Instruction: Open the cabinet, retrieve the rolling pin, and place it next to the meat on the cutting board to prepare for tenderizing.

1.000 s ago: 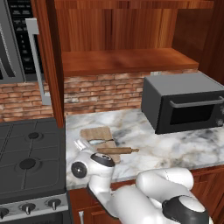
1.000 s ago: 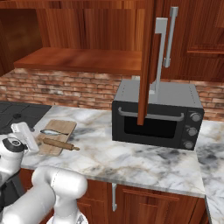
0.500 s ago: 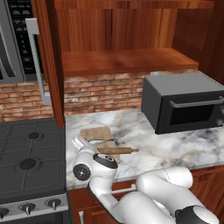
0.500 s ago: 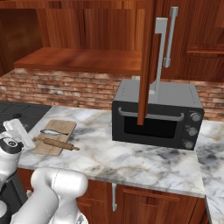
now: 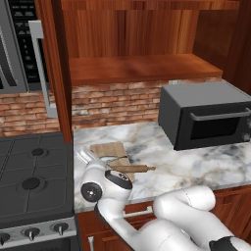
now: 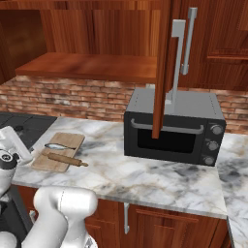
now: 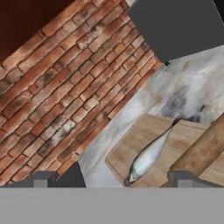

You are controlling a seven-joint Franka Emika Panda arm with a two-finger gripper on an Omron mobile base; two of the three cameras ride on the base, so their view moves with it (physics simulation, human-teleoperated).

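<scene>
Rolling pin (image 6: 67,159) lies on the cutting board (image 6: 63,141) just beside the meat (image 6: 59,146); cabinet (image 5: 55,73) doors open. Gripper (image 7: 111,179) jaws spread, holding nothing. Placement looks done, we think. We'd lift straight off so the pin doesn't roll.

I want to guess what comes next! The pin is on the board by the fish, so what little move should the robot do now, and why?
Probably lift the open hand a bit farther away. The rolling pin already lies on the board beside the fish, and the hand holds nothing, so backing off avoids bumping them. The cabinet door is open.
</scene>
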